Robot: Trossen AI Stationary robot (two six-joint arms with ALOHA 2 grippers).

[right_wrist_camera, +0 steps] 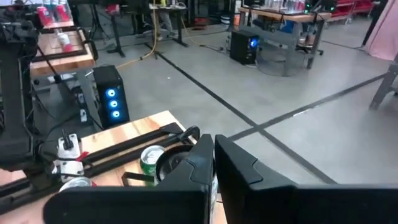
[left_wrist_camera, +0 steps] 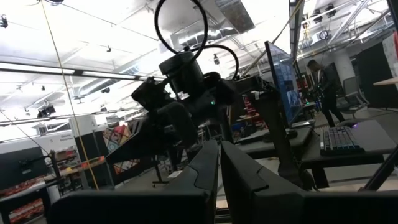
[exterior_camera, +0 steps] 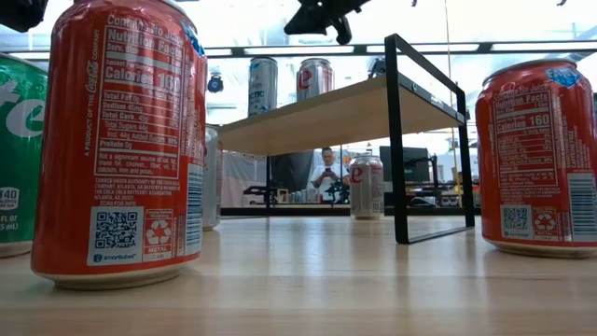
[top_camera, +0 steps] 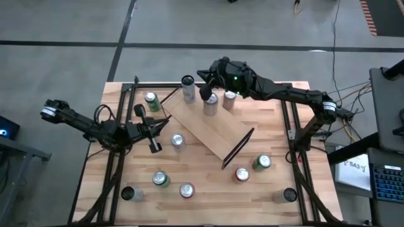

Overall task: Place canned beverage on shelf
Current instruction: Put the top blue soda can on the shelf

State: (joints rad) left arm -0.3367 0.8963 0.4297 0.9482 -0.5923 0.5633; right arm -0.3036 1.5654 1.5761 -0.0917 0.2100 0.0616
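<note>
The shelf (top_camera: 211, 129) lies slantwise mid-table, a light-wood board on black end frames (exterior_camera: 399, 140). Silver cans (top_camera: 210, 104) (top_camera: 229, 99) stand upright on its far part, and they show on the board in the low view (exterior_camera: 314, 79). My right gripper (top_camera: 205, 93) hovers shut above those cans and holds nothing; it is dark at the top of the low view (exterior_camera: 322, 17). In its wrist view the shut fingers (right_wrist_camera: 214, 158) point past a green can (right_wrist_camera: 151, 160). My left gripper (top_camera: 163, 123) waits shut and raised, left of the shelf.
Loose cans stand on the table: a green one (top_camera: 151, 101) at far left, one (top_camera: 177, 142) beside the shelf, several along the near side (top_camera: 160, 179) (top_camera: 187, 190) (top_camera: 242, 174) (top_camera: 261, 162). Black rails (top_camera: 293, 135) frame the tabletop. A red can (exterior_camera: 117, 140) looms close in the low view.
</note>
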